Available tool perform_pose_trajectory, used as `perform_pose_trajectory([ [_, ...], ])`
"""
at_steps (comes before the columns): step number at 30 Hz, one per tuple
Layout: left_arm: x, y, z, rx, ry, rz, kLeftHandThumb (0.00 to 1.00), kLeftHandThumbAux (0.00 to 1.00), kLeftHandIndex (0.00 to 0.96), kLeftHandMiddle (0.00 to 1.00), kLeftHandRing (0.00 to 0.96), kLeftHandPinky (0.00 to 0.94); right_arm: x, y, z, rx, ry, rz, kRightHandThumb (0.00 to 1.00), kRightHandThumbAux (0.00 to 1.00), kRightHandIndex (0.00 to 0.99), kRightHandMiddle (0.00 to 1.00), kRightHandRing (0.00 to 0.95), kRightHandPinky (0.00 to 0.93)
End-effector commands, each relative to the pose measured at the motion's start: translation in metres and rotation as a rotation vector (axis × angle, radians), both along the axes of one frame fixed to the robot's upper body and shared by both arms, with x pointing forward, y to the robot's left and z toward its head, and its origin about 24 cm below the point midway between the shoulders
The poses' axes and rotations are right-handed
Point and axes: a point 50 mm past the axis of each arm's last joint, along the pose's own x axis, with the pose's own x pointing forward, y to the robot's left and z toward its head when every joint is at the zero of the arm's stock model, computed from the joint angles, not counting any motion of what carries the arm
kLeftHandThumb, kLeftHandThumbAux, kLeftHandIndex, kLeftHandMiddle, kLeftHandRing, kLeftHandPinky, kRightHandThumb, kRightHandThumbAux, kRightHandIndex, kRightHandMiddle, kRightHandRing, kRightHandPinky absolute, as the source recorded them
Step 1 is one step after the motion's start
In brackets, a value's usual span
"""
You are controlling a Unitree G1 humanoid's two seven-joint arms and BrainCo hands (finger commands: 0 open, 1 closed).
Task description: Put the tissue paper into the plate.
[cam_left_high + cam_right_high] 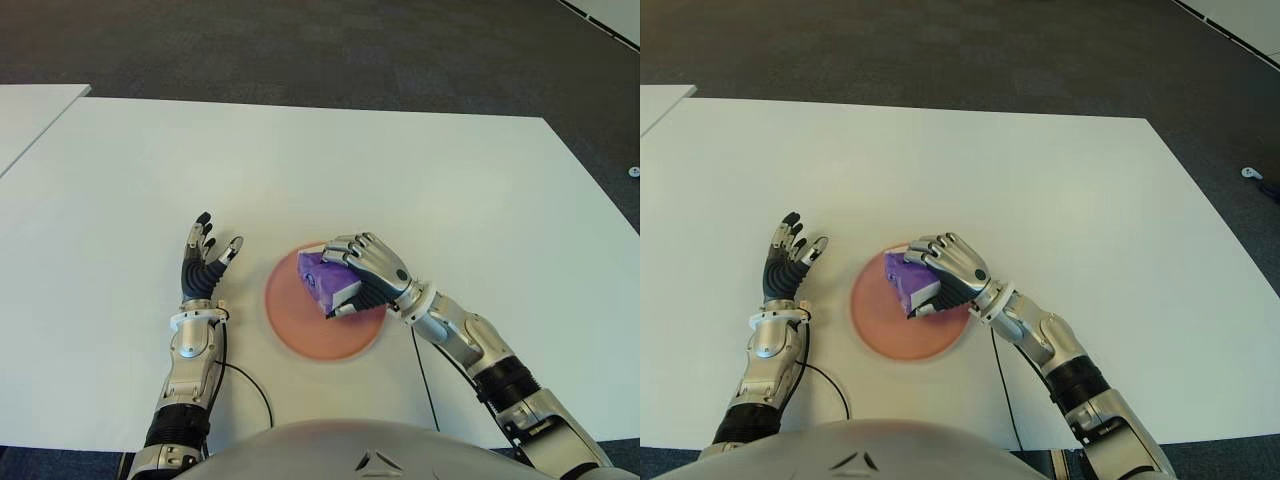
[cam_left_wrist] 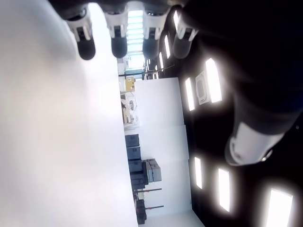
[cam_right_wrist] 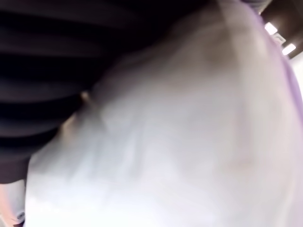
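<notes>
A broad white table (image 1: 420, 180), spanning most of the scene, dark carpet beyond its far edge. Near the robot's body, a round pink plate (image 1: 300, 325) on the tabletop, roughly centred between the two arms. Over the right part of that plate, the right hand (image 1: 365, 270), reaching in from the right with fingers curled down and clamped on the purple tissue paper pack (image 1: 325, 275). Pack tucked under the fingers and against the palm, its left end sticking out beyond the fingertips, above the plate's surface; whether touching the plate, impossible to tell. In the right wrist view, pale wrapper filling nearly everything, pressed close against the palm. Left of the plate and just beside it, the left hand (image 1: 205, 262), fingers spread apart and pointing away from the robot, holding nothing.
</notes>
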Motion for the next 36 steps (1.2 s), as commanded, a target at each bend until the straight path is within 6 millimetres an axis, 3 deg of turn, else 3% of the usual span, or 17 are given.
perform_pose_trajectory([
  [1, -0.011, -0.003, -0.015, -0.023, 0.093, -0.001, 0.000, 0.618, 0.000, 0.000, 0.000, 0.000, -0.003, -0.001, -0.018, -0.048, 0.077, -0.023, 0.723, 0.713, 0.441, 0.813, 0.821, 0.835],
  [7, -0.012, -0.002, -0.016, -0.023, 0.104, 0.000, 0.000, 0.615, 0.000, 0.000, 0.000, 0.000, -0.006, 0.001, -0.018, -0.016, 0.106, -0.019, 0.723, 0.713, 0.441, 0.814, 0.823, 0.831],
  [11, -0.013, -0.002, -0.017, -0.024, 0.112, 0.001, 0.000, 0.617, 0.000, 0.000, 0.000, 0.000, -0.009, 0.001, -0.016, 0.010, 0.128, -0.012, 0.717, 0.714, 0.439, 0.797, 0.795, 0.764],
  [13, -0.013, -0.001, -0.017, -0.027, 0.118, 0.000, 0.000, 0.621, 0.000, 0.000, 0.000, 0.000, -0.010, 0.002, -0.015, 0.010, 0.141, -0.001, 0.708, 0.716, 0.434, 0.736, 0.732, 0.693],
  [14, -0.013, -0.001, -0.018, -0.029, 0.121, 0.000, 0.000, 0.625, 0.000, 0.000, 0.000, 0.000, -0.010, 0.002, -0.015, 0.007, 0.148, 0.004, 0.564, 0.676, 0.388, 0.603, 0.589, 0.559],
  [15, -0.013, 0.000, -0.019, -0.031, 0.126, -0.002, 0.000, 0.626, 0.000, 0.000, 0.000, 0.000, -0.011, 0.002, -0.014, -0.033, 0.160, 0.021, 0.510, 0.662, 0.371, 0.556, 0.538, 0.510],
  [16, -0.013, 0.000, -0.019, -0.031, 0.132, -0.004, 0.000, 0.629, 0.000, 0.000, 0.000, 0.000, -0.013, 0.002, -0.013, -0.093, 0.170, 0.041, 0.374, 0.611, 0.255, 0.375, 0.345, 0.326],
  [17, -0.013, 0.000, -0.020, -0.031, 0.136, -0.006, 0.000, 0.631, 0.000, 0.000, 0.000, 0.000, -0.014, 0.003, -0.012, -0.136, 0.176, 0.053, 0.280, 0.555, 0.163, 0.240, 0.220, 0.209],
  [21, -0.013, 0.000, -0.020, -0.022, 0.139, -0.018, 0.000, 0.636, 0.000, 0.000, 0.000, 0.000, -0.017, 0.001, -0.005, -0.214, 0.188, 0.071, 0.138, 0.414, 0.034, 0.050, 0.046, 0.043],
  [27, -0.012, 0.000, -0.021, -0.026, 0.130, -0.028, 0.000, 0.643, 0.000, 0.000, 0.000, 0.000, -0.020, 0.000, 0.004, -0.200, 0.181, 0.046, 0.111, 0.292, 0.003, 0.005, 0.004, 0.004],
  [36, -0.011, 0.000, -0.021, -0.043, 0.120, -0.019, 0.000, 0.643, 0.000, 0.000, 0.000, 0.000, -0.019, 0.000, 0.014, -0.089, 0.164, 0.033, 0.099, 0.257, 0.000, 0.000, 0.000, 0.000],
])
